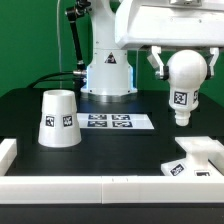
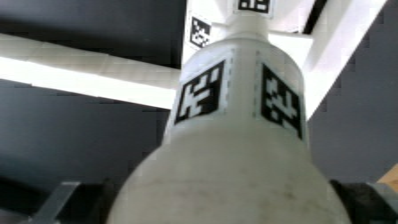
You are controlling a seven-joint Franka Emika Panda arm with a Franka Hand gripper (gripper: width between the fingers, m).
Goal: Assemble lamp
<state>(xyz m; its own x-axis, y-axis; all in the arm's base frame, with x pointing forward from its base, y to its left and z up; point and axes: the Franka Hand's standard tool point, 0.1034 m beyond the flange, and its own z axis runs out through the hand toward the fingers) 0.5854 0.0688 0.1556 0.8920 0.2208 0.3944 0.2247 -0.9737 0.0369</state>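
My gripper (image 1: 184,62) is shut on the ball head of the white bulb (image 1: 183,88) and holds it upright in the air at the exterior view's right, stem down with a tag on it. In the wrist view the bulb (image 2: 228,130) fills the middle, between the dark fingers (image 2: 61,200). The stepped square base (image 1: 200,160) sits on the table below and slightly to the right of the bulb; it also shows past the bulb's tip in the wrist view (image 2: 222,28). The cone shade (image 1: 58,118) stands on the table at the left.
The marker board (image 1: 116,122) lies flat mid-table. The white robot pedestal (image 1: 108,72) stands behind it. A white rail (image 1: 90,186) runs along the front edge, with a white block (image 1: 7,152) at the front left.
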